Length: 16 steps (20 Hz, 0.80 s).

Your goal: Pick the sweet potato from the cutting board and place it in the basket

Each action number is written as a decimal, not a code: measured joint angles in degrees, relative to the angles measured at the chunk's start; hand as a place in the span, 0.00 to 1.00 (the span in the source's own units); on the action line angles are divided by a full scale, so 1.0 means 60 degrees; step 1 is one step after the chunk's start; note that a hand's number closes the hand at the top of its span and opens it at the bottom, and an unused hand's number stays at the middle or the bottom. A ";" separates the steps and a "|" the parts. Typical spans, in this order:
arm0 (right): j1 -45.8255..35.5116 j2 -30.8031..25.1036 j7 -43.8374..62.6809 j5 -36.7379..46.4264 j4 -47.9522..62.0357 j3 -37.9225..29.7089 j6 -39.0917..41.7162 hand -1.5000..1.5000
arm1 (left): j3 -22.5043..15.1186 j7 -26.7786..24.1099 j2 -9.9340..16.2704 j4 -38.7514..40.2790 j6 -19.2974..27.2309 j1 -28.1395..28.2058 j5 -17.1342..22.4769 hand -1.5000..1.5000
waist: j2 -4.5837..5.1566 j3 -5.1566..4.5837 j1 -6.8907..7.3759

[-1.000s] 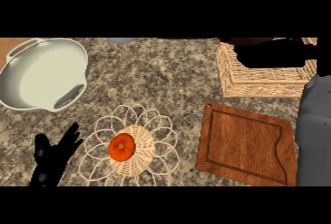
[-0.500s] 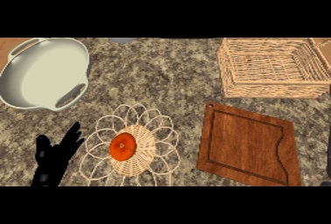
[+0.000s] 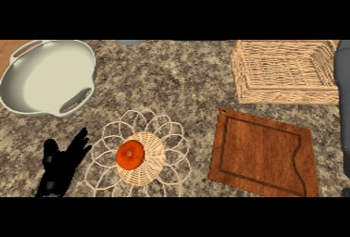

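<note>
The wooden cutting board point(image 3: 263, 152) lies at the lower right with nothing on it. An orange, rounded vegetable point(image 3: 130, 155) rests in the woven centre of a flower-shaped wire basket point(image 3: 159, 125) at lower centre. The square wicker basket point(image 3: 287, 95) at the upper right shows only its woven floor. My left hand point(image 3: 60, 162) rests open at the lower left, fingers up, just left of the wire basket. Of my right arm only a grey strip point(image 3: 344, 115) shows along the right edge; its hand is out of view.
A large white two-handled pot point(image 3: 48, 76) sits at the upper left on the speckled stone counter point(image 3: 171, 78). A strip of wood surface shows in the far upper left corner.
One second ago my right hand hovered over the square wicker basket; it has since withdrawn to the right, out of view. The left hand has shifted slightly to the right; the orange vegetable has not moved.
</note>
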 measured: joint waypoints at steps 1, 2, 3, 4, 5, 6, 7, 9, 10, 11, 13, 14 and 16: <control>0.0024 0.0058 -0.0115 -0.0197 0.0140 -0.0188 -0.0119 1.00 | 0.0075 -0.0179 0.0031 0.0084 -0.0044 0.0015 0.0023 0.50 | -0.0001 0.0003 -0.0008; 0.0030 0.0093 -0.0248 -0.0356 0.0296 -0.0338 -0.0239 1.00 | 0.0113 -0.0188 0.0055 0.0115 -0.0101 0.0002 0.0058 0.50 | -0.0004 0.0004 -0.0016; 0.0053 0.0058 -0.0497 -0.0528 0.0556 -0.0508 -0.0318 1.00 | 0.0194 -0.0228 0.0101 0.0162 -0.0168 -0.0018 0.0117 0.50 | -0.0003 0.0003 -0.0014; 0.0053 0.0063 -0.0715 -0.0647 0.0813 -0.0625 -0.0438 1.00 | 0.0160 -0.0102 0.0062 0.0077 -0.0148 -0.0013 0.0109 0.50 | -0.0002 0.0002 -0.0012; 0.0060 0.0020 -0.0998 -0.0773 0.1115 -0.0754 -0.0529 1.00 | 0.0183 -0.0202 0.0054 0.0080 -0.0139 0.0013 0.0089 0.50 | 0.0001 -0.0001 -0.0007; 0.0076 0.0023 -0.1249 -0.0876 0.1341 -0.0829 -0.0640 1.00 | 0.0189 -0.0144 0.0064 0.0029 -0.0171 0.0020 0.0100 0.50 | 0.0002 -0.0006 -0.0011; 0.0143 -0.0034 -0.1526 -0.1004 0.1563 -0.0926 -0.0655 1.00 | 0.0190 -0.0304 0.0027 0.0064 -0.0177 0.0060 0.0082 0.50 | 0.0000 -0.0008 -0.0016; 0.0077 -0.0120 -0.2004 -0.1165 0.2118 -0.1071 -0.0795 1.00 | 0.0137 -0.0108 -0.0035 0.0019 -0.0096 0.0015 -0.0004 0.50 | 0.0004 -0.0002 -0.0005; 0.0124 -0.0164 -0.2237 -0.1258 0.2313 -0.1140 -0.0841 1.00 | 0.0192 -0.0140 -0.0008 0.0117 -0.0143 -0.0027 0.0012 0.50 | -0.0001 0.0002 -0.0012; 0.0135 -0.0249 -0.2500 -0.1332 0.2599 -0.1217 -0.0868 1.00 | 0.0230 -0.0235 0.0007 0.0205 -0.0187 -0.0047 0.0016 0.50 | -0.0001 0.0008 -0.0007; 0.0156 -0.0499 -0.2716 -0.1141 0.3103 -0.1201 -0.1061 1.00 | 0.0305 -0.0230 0.0056 0.0178 -0.0278 -0.0064 0.0091 0.50 | 0.0011 0.0002 0.0011; 0.0182 -0.0631 -0.2577 -0.0893 0.3249 -0.1159 -0.1318 1.00 | 0.0291 -0.0080 0.0064 0.0087 -0.0283 -0.0067 0.0104 0.50 | 0.0015 -0.0004 0.0012; 0.0342 -0.0856 -0.2647 -0.0523 0.3573 -0.1001 -0.1515 1.00 | 0.0349 -0.0239 0.0071 0.0146 -0.0352 -0.0022 0.0155 0.50 | 0.0016 -0.0008 0.0007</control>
